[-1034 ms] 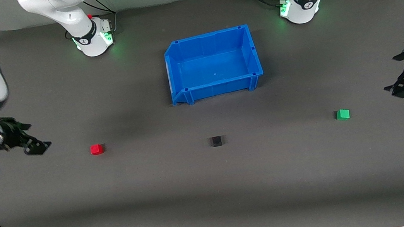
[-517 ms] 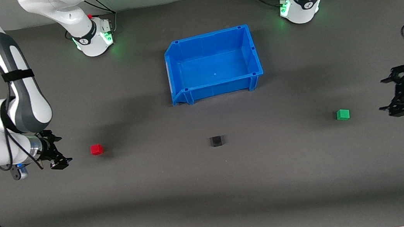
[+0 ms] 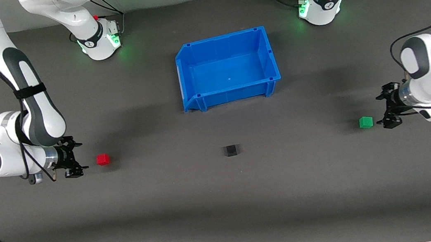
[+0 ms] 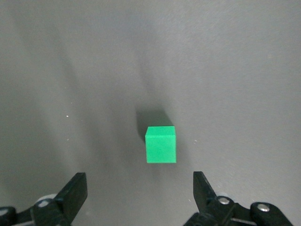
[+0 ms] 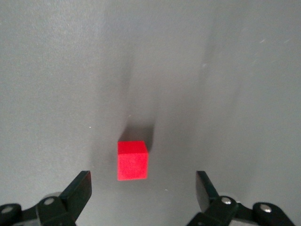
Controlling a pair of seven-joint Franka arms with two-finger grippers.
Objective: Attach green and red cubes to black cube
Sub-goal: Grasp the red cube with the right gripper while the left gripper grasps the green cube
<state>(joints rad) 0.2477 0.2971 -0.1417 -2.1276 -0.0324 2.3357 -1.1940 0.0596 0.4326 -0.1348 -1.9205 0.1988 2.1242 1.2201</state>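
Left gripper (image 3: 390, 116) (wide open) beside green cube (image 3: 365, 122); right gripper (image 3: 74, 168), open, well above the table beside red cube (image 3: 102, 159).

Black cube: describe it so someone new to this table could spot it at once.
Start at the blue bin in the middle of the table and come toward the front camera. The black cube sits alone on the dark mat there, between the red cube and the green cube. It is the only uncoloured one.
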